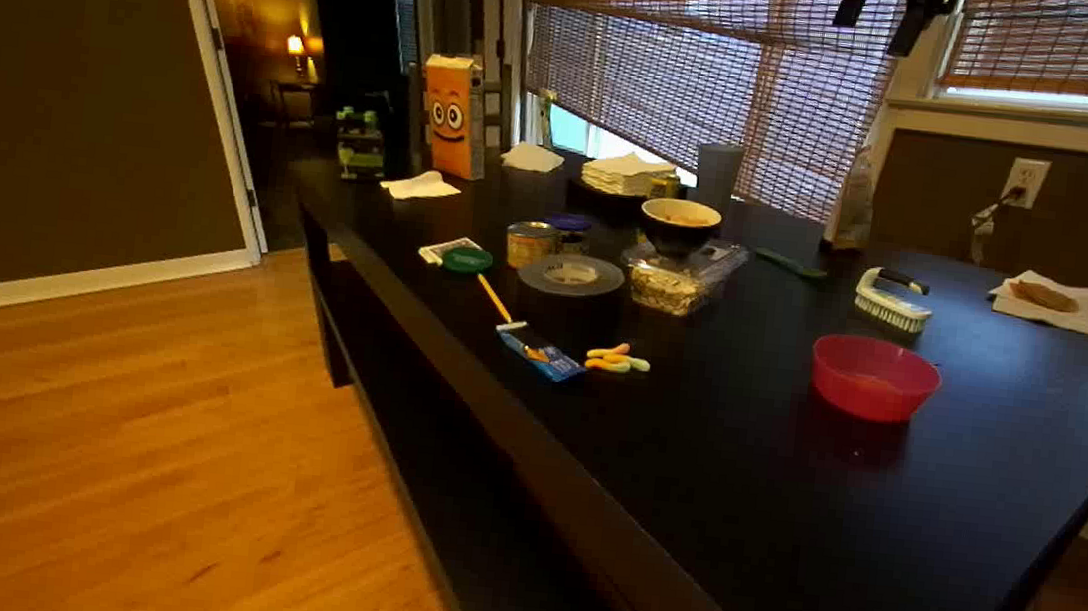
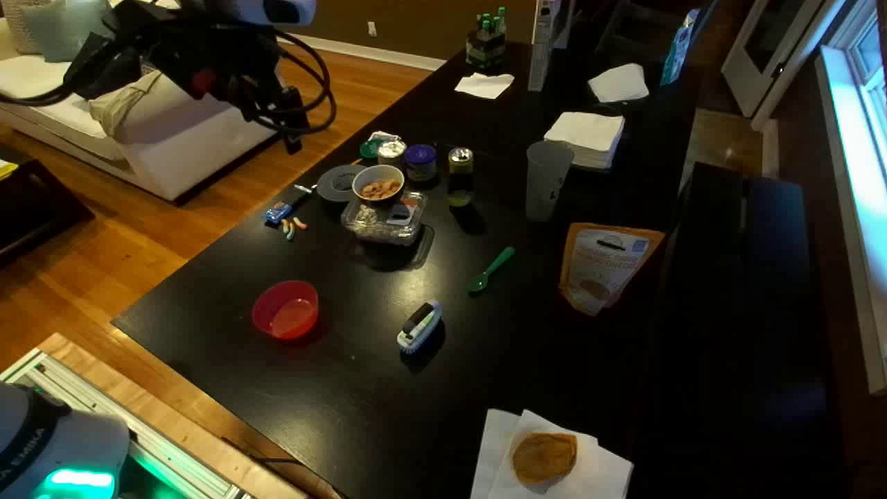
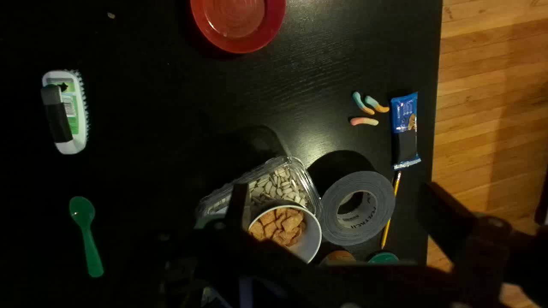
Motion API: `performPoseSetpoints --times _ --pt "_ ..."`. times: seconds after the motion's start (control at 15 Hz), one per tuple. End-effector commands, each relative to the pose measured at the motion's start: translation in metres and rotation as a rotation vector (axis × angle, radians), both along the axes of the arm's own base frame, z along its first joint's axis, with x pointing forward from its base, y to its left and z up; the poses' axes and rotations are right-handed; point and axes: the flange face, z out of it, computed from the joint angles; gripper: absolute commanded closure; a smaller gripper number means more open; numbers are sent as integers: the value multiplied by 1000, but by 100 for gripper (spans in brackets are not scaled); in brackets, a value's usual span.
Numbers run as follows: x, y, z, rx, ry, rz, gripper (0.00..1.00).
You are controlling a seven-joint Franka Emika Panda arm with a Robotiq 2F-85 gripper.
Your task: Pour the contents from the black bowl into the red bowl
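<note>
The black bowl (image 2: 378, 200) stands upright on top of a clear plastic box of pale seeds, and it also shows in the other views (image 1: 678, 241) (image 3: 311, 239). Its contents (image 3: 280, 224), tan-orange bits, lie inside it, also visible in an exterior view (image 2: 381, 189). The red bowl (image 1: 874, 382) sits on the dark table nearer the robot base, also in an exterior view (image 2: 285, 310) and at the top of the wrist view (image 3: 274, 30). My gripper (image 3: 336, 188) is open and empty, high above the table, its fingers wide apart; it also shows in an exterior view (image 1: 875, 28).
The clear box (image 2: 384, 229) is under the black bowl. A grey tape roll (image 3: 368, 214) and cans (image 1: 532, 244) are close beside it. A brush (image 2: 420, 327), green spoon (image 2: 490, 270), tall cup (image 2: 547, 180) and pouch (image 2: 603, 267) stand or lie farther over. Gummy worms (image 3: 364, 121) lie near the table edge.
</note>
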Motion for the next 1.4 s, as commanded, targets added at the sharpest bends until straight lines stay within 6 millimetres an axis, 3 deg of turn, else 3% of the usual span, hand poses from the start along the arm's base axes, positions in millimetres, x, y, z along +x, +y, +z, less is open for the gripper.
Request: performPoseSetpoints --times 0.0,0.33,0.6,0.87,1.13,1.33 --pt "0 0 0 0 1 0 0" --pt "0 0 0 0 1 0 0" --pt "39 29 10 8 39 -64 0" --pt "86 66 7 -30 120 -269 0" --pt "122 88 -18 -25 179 -473 0" --pt "149 89 -50 -44 137 -634 0"
